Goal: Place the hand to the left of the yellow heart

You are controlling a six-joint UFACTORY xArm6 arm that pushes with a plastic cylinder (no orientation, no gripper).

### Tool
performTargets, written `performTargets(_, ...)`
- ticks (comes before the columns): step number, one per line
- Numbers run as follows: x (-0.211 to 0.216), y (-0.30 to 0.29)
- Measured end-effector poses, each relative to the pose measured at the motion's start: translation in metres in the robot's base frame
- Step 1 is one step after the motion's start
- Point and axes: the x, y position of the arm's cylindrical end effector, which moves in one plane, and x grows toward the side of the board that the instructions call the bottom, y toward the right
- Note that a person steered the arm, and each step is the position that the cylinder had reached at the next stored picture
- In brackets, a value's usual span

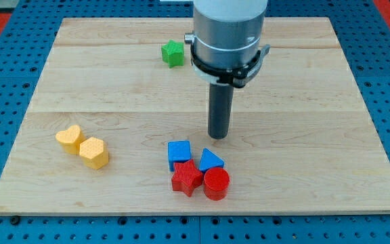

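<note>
The yellow heart (pixel 68 138) lay near the board's left edge, well down toward the view's bottom. My tip (pixel 219 136) stood well apart from it, off to the view's right, near the middle of the board (pixel 114 81) and at about the same height in the view as the heart. The arm carried no pincer at all, only the dark rod under its grey collar, so there was nothing on it to clench or release; the rod touched no block.

Just beside the heart, on its lower right and touching it or very nearly so, sat a yellow hexagon (pixel 95 152). Bare wood ran between that pair and the tip, so nothing stood in the straight line across. The space on the heart's left, toward the board's edge, held no block either.

Below the tip, a little toward the view's bottom, a tight cluster of four was gathered: a blue cube (pixel 179 153) on the left, a blue triangle (pixel 210 160) on the right, and in front of them a red star (pixel 187 177) and a red cylinder (pixel 217 184). These pressed close against one another, and the tip hung just behind the blue triangle without touching.

A green star (pixel 173 53) sat alone near the top, just left of the arm's collar.
</note>
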Motion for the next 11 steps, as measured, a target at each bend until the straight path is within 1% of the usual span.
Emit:
performTargets(1, -0.021, 0.047)
performTargets(2, -0.044, 0.062)
performTargets(3, -0.079, 0.028)
performTargets(4, -0.092, 0.000)
performTargets(5, -0.092, -0.093)
performTargets(6, -0.092, -0.209)
performTargets(7, -0.080, -0.292)
performTargets(8, -0.038, -0.331)
performTargets(9, 0.001, -0.341)
performTargets(10, 0.043, -0.329)
performTargets(11, 0.080, -0.299)
